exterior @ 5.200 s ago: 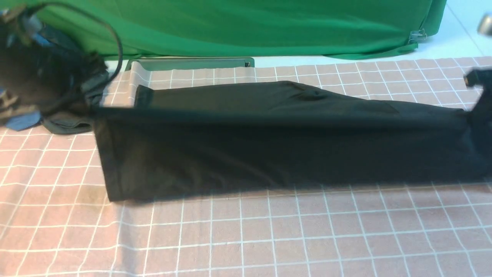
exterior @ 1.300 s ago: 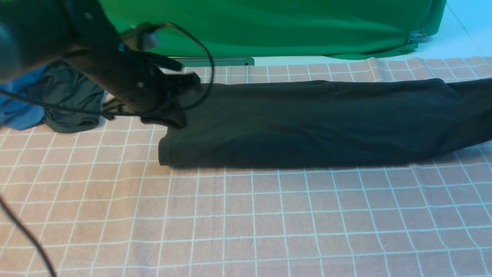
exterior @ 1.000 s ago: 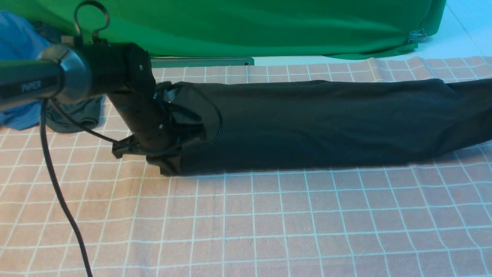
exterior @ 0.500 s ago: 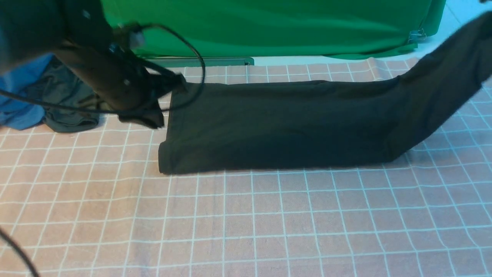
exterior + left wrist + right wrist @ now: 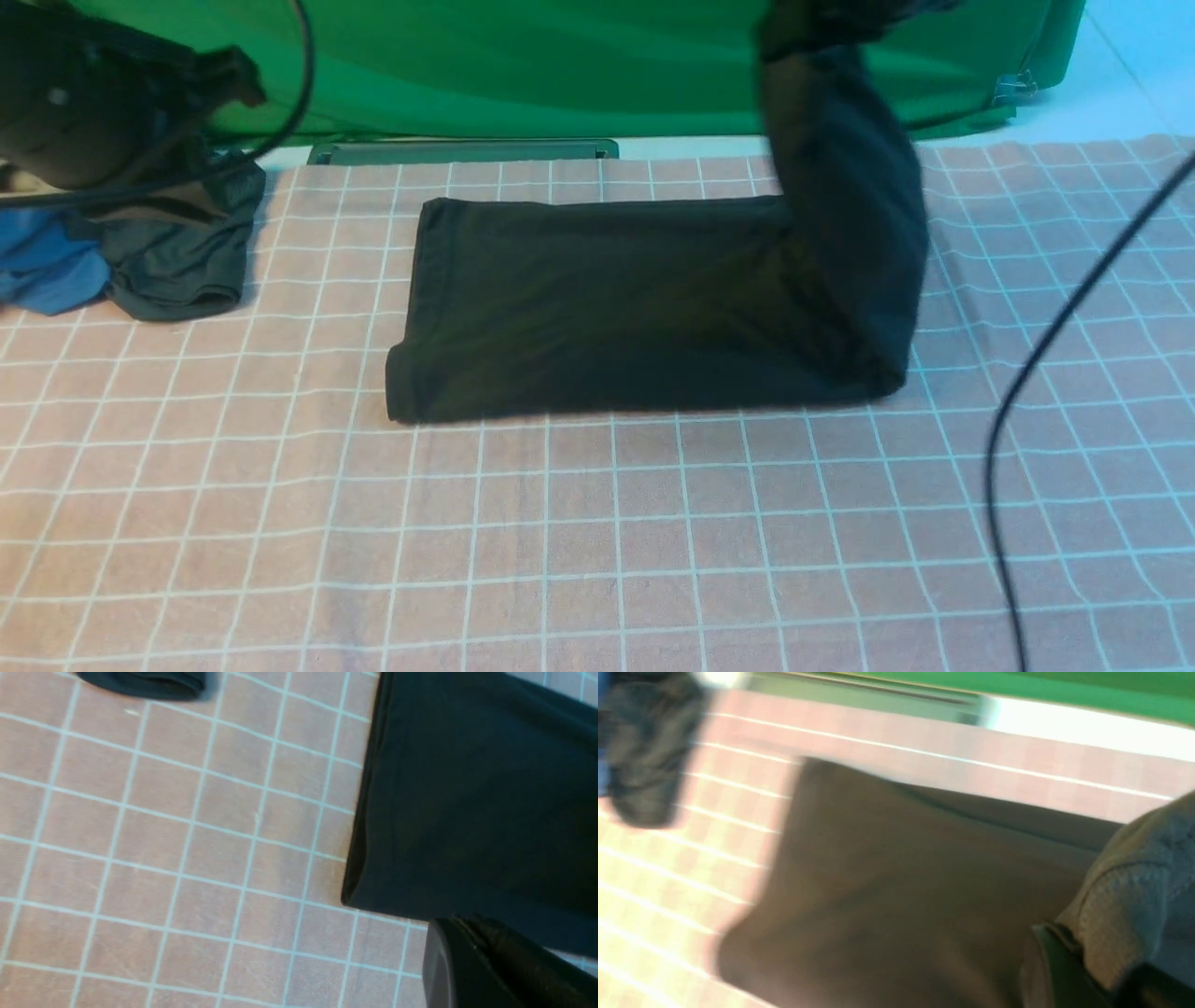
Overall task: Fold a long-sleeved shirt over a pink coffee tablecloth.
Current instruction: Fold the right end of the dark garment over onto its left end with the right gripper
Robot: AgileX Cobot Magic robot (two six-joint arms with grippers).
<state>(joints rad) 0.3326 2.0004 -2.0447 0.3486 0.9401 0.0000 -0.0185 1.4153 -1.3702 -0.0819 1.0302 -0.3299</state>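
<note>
The long-sleeved shirt (image 5: 616,299), black and folded into a long band, lies across the pink coffee tablecloth (image 5: 597,541). Its right end rises steeply from the cloth to the frame's top, where my right gripper (image 5: 840,19) is shut on it. The right wrist view shows knit fabric (image 5: 1134,891) pinched in the right gripper (image 5: 1057,935), with the flat part of the shirt below. My left gripper (image 5: 233,84) is shut and empty, raised at the far left, away from the shirt. In the left wrist view the shirt's left end (image 5: 467,802) shows at the right.
A dark grey-green garment (image 5: 177,252) and a blue garment (image 5: 47,271) lie bunched at the far left. A green cloth (image 5: 607,65) hangs along the back, with a grey-green strip (image 5: 467,151) under it. A black cable (image 5: 1046,355) dangles over the right side.
The right gripper has swung the shirt's right end up and leftward, now standing over the band's right part. The left arm has drawn back up and left, off the shirt's left end.
</note>
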